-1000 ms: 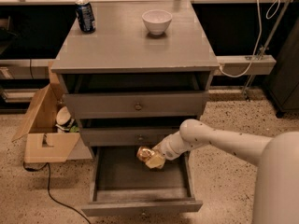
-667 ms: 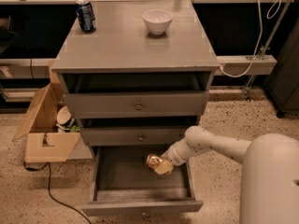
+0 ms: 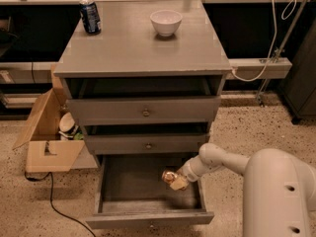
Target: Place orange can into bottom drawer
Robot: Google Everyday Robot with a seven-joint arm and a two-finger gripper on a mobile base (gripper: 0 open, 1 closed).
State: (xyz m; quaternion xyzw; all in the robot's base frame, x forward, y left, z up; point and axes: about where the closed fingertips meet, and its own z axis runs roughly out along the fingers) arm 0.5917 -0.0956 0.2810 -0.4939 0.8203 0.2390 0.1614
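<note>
The bottom drawer (image 3: pixel 148 218) of the grey cabinet is pulled open, its dark inside showing. The orange can (image 3: pixel 171 177) is held tilted in my gripper inside the drawer, toward its right side. My gripper (image 3: pixel 177 180) reaches in from the right over the drawer's right wall and is at the can, low in the drawer. The white arm runs back to the lower right corner.
A dark blue can (image 3: pixel 90 16) and a white bowl (image 3: pixel 166 22) stand on the cabinet top (image 3: pixel 143 48). The two upper drawers (image 3: pixel 144 111) stand slightly open. An open cardboard box (image 3: pixel 47 142) and a black cable lie on the floor at the left.
The gripper with the orange can has moved right and lower into the bottom drawer, toward its right wall.
</note>
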